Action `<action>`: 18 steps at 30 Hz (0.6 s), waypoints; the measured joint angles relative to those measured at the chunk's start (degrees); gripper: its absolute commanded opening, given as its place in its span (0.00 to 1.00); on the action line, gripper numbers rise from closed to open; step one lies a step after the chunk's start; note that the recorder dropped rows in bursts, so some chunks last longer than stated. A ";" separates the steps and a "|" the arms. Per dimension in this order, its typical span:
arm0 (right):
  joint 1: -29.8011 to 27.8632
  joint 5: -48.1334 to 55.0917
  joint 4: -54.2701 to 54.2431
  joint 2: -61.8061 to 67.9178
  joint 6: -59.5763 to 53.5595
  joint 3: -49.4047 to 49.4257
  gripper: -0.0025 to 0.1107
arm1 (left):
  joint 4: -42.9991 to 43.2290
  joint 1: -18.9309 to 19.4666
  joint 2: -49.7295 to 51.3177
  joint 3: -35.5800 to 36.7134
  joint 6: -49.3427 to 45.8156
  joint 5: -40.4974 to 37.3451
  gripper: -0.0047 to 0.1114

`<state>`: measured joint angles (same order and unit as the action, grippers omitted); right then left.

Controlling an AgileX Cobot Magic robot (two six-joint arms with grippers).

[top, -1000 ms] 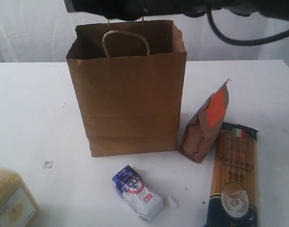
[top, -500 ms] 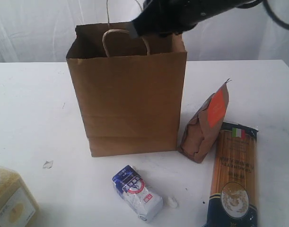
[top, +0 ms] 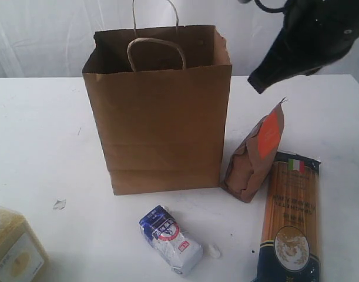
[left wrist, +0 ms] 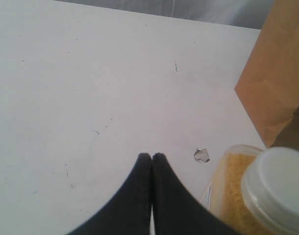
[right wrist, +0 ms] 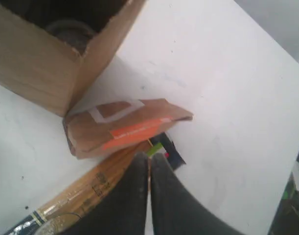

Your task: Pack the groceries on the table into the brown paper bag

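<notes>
1. Four groceries are sitting out on the white counter (top: 38,135) around the brown paper bag (top: 158,111), which is standing upright and open with its loop handles (top: 156,47) raised.
2. The brown pouch with orange label (top: 254,155) is leaning at a tilt just beside the bag's lower right corner. The long spaghetti pack (top: 291,220) is lying flat just beside that pouch and running toward the near edge.
3. The blue-white pouch (top: 170,239) is lying on its side in front of the bag, apart from it, with a white crumb (top: 214,251) just beside it.
4. The yellow-grain container (top: 14,249) is sitting at the near left corner, well apart from the bag, wearing its white lid (left wrist: 279,183).
5. The left jaws are pressing together on nothing, hovering over bare counter just beside the yellow-grain container.
6. The right jaws are clenching on nothing, hanging in the air to the right of the bag's mouth, above the brown pouch and the far end of the spaghetti pack.
7. A round dark shape (right wrist: 66,30) is showing inside the bag, too dim to name.
</notes>
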<state>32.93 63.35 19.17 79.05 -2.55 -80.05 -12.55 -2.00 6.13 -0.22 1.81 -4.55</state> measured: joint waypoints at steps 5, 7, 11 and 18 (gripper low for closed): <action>-0.60 1.57 2.88 -1.87 1.08 6.20 0.03 | 0.00 0.00 0.00 0.00 0.00 0.00 0.04; -1.87 1.41 3.10 -2.44 1.50 9.78 0.03 | 0.00 0.00 0.00 0.00 0.00 0.00 0.04; -7.09 -2.40 3.37 -3.03 4.31 16.63 0.03 | 0.00 0.00 0.00 0.00 0.00 0.00 0.04; -19.86 -8.54 -5.23 -3.03 2.04 23.34 0.03 | 0.00 0.00 0.00 0.00 0.00 0.00 0.04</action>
<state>13.07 54.81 13.94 76.02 -0.51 -56.71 -12.55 -2.00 6.13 -0.22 1.81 -4.55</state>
